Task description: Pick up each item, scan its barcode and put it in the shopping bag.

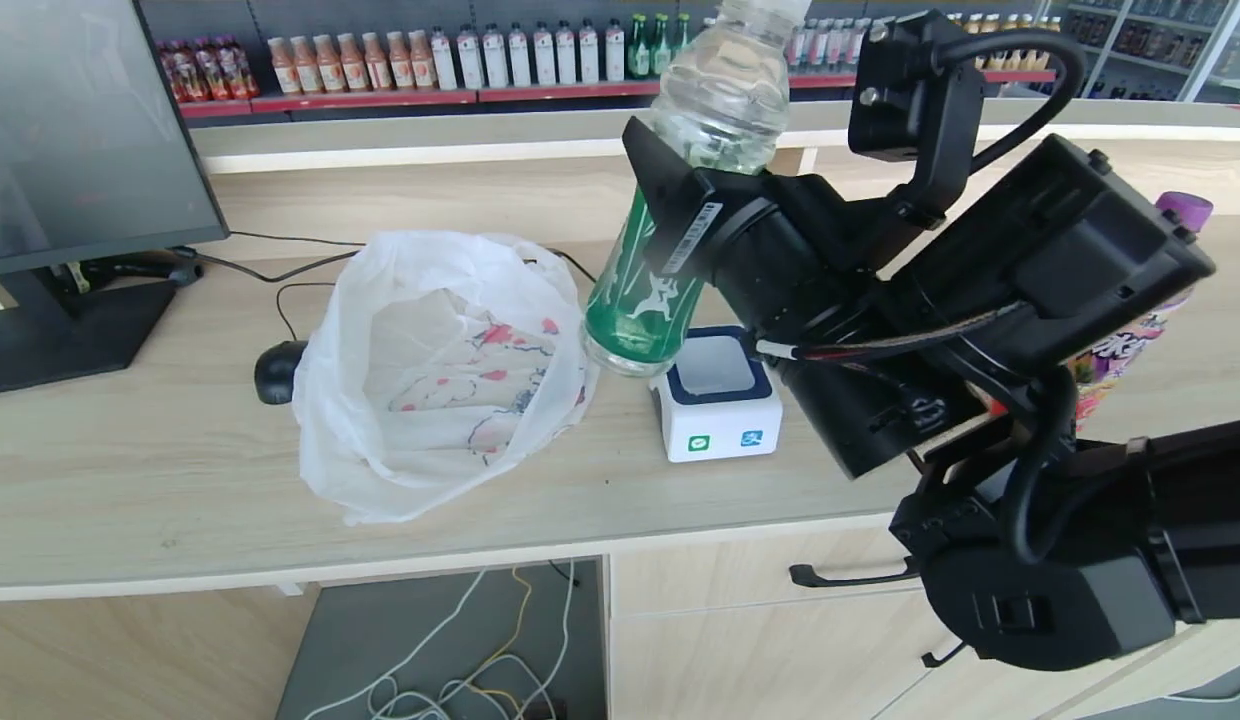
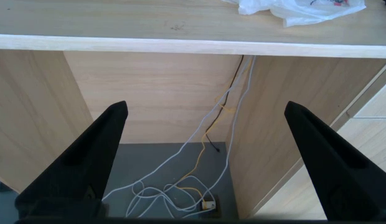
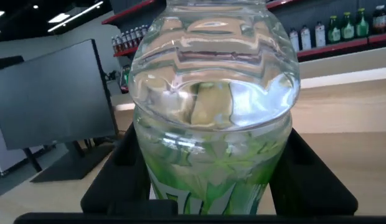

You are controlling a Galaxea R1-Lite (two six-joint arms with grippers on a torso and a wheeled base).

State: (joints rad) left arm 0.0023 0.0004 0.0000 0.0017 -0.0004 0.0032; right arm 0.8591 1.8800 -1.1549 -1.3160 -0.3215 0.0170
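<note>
My right gripper [image 1: 695, 215] is shut on a clear water bottle [image 1: 680, 190] with a green label, holding it tilted in the air, its base just above the edge of the small white barcode scanner [image 1: 718, 398]. In the right wrist view the bottle [image 3: 211, 118] sits between the black fingers [image 3: 317, 180]. A white plastic shopping bag [image 1: 440, 370] lies open on the counter, left of the scanner. A purple-capped drink bottle [image 1: 1140, 330] stands behind my right arm, mostly hidden. My left gripper [image 2: 208, 162] hangs open below the counter edge, nothing between its fingers.
A monitor [image 1: 80, 130] on a black stand occupies the counter's back left, with a black mouse [image 1: 277, 370] beside the bag. Cables [image 2: 199, 180] dangle under the wooden counter [image 1: 130, 480]. Shelves of bottled drinks [image 1: 460, 60] line the background. Drawers [image 1: 780, 620] sit below the counter.
</note>
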